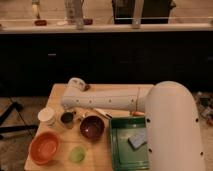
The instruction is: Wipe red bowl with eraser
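Between the white cup (46, 116) and the dark red bowl (91, 127) on the surface (57, 95) hangs the hand (67, 118), the bowl just beside it toward the green tray (114, 150); whether the hand is open or closed cannot be told.

Arm (105, 100) outstretched — claw (67, 118) low at its end

1. The wooden table (56, 98) carries every item listed below.
2. A white cup (46, 116) stands upright near the left edge.
3. The gripper (67, 118) sits low over the tabletop, just beside the white cup and between it and the dark red bowl (92, 127). Contact with the tabletop cannot be determined.
4. The dark red bowl stands upright near the table centre.
5. An orange bowl (45, 148) stands upright at the front left corner.
6. A small round green item (76, 154) lies just right of the orange bowl, in front of the dark red bowl.
7. A green tray (116, 150) occupies the front right area, just beside the dark red bowl.
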Motion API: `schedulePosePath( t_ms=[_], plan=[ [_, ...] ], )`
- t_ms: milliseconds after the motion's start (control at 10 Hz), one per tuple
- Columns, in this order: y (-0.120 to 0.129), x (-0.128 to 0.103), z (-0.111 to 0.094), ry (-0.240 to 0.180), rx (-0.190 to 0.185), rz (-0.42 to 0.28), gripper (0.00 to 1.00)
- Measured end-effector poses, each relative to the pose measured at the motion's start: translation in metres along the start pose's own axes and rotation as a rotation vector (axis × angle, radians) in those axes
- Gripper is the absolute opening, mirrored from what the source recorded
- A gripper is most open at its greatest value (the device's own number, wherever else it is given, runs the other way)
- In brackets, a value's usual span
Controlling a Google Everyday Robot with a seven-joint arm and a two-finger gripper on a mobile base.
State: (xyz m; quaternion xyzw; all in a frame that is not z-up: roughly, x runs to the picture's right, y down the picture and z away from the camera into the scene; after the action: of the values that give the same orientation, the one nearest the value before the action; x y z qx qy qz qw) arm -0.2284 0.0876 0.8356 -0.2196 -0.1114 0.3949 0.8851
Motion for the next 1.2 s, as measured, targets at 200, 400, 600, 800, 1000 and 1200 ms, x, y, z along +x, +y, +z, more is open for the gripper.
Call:
schedulePosePath(
  t_ms=[200,400,600,800,1000,1200],
  plan=[
    [0.0,-0.005,0.005,0.008,0.003,-0.006,0.67],
    [-0.001,-0.007,0.011,0.021,0.006,-0.007,0.58],
    [-0.005,-0.004,0.018,0.036,0.008,0.002,0.58],
    [-0.007,0.001,0.026,0.056,0.005,0.007,0.58],
    [-0.006,0.008,0.037,0.08,-0.002,0.015,0.58],
    [-0.006,0.015,0.046,0.102,-0.005,0.025,0.58]
  ],
)
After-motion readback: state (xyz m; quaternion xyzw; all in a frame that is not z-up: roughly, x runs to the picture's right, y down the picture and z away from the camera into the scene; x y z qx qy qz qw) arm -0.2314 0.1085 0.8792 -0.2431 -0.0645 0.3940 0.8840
